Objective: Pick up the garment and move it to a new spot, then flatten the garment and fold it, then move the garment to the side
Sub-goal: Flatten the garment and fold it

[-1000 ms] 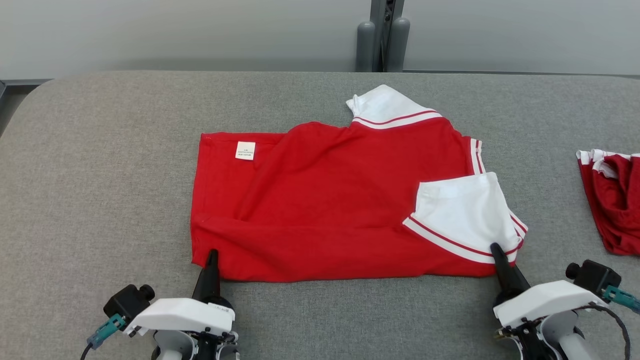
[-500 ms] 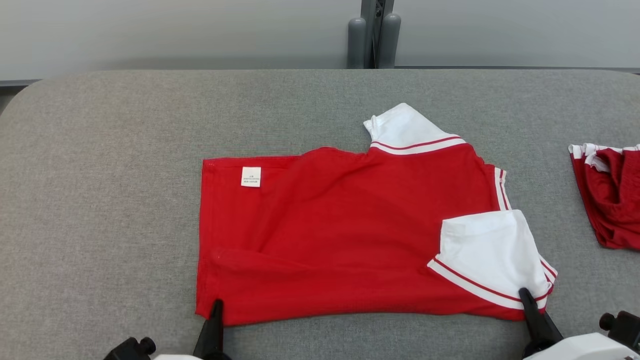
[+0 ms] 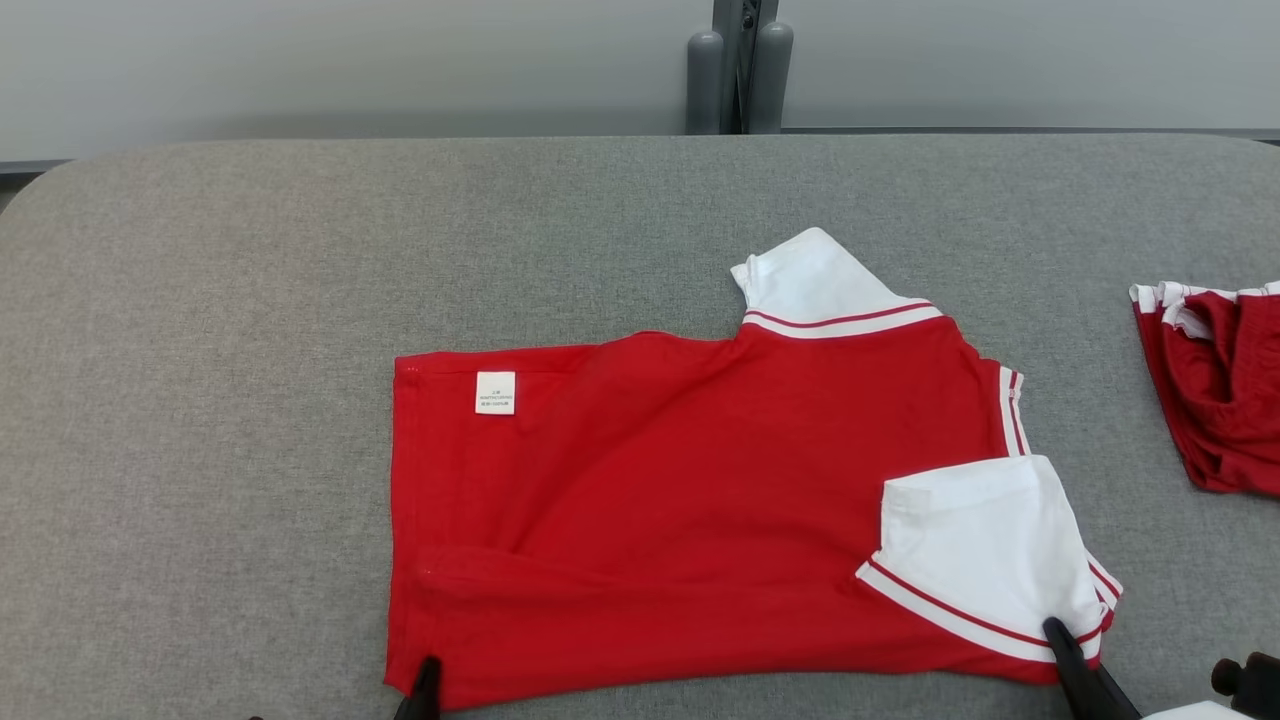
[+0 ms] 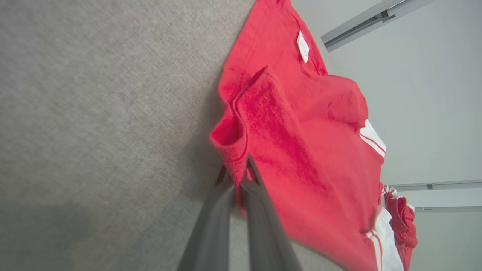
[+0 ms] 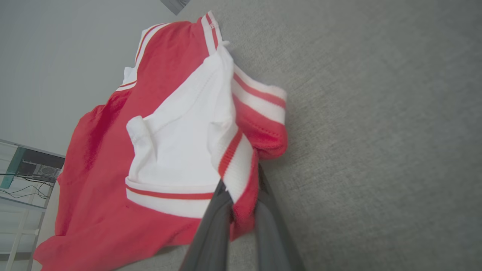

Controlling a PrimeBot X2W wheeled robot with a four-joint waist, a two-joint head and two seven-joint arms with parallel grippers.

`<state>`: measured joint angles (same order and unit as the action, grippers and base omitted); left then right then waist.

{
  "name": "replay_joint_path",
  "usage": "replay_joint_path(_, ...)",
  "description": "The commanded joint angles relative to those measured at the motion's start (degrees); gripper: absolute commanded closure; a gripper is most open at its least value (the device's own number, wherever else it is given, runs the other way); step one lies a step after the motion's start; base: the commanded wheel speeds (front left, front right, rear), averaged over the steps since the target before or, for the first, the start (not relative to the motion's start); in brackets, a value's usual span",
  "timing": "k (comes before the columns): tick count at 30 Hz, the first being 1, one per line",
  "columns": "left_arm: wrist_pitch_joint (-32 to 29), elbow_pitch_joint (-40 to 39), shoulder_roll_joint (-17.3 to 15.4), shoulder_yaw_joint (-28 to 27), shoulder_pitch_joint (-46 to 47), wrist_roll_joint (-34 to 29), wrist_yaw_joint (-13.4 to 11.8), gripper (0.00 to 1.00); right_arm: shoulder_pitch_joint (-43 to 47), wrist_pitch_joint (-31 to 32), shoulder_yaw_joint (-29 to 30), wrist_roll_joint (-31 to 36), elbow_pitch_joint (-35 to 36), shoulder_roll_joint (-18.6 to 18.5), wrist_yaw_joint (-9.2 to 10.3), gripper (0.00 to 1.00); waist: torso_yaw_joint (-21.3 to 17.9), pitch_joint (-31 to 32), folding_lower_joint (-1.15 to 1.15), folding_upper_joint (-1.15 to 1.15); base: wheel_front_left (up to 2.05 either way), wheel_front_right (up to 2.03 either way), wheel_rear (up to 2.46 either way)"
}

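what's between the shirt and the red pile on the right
Nothing: a bare strip of grey table separates the shirt from the pile, as the head view shows.

- A small white label (image 3: 495, 392) stands sewn on the red garment (image 3: 680, 500) near its far left corner; its printed lines are too small to read.

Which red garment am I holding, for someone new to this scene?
On the grey table, look to the middle. The garment lies spread there, red with white sleeves, near corners pinched by the left tool and right tool. Unlike the crumpled garment at the right edge, it shows a small white label.
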<state>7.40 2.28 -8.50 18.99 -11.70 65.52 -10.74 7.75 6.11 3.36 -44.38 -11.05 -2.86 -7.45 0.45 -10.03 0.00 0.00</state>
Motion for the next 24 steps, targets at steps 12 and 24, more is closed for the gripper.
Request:
replay_joint_path(12,-1.66,-1.28,-3.5,-1.85,0.47,-0.86,-3.46,0.0,3.46,4.17,4.43,1.27,3.8,-0.18,-0.08,0.0,-1.31,0.02,0.0,0.0,0.0,0.0,0.0)
replay_joint_path(24,-4.12,0.93,-9.36,-1.58,13.43,-6.8,-4.28,0.0,0.65,9.27,12.2,5.34,13.56,-0.19,-0.08,0.0,-2.85,0.19,0.0,0.0,0.0,0.0,0.0)
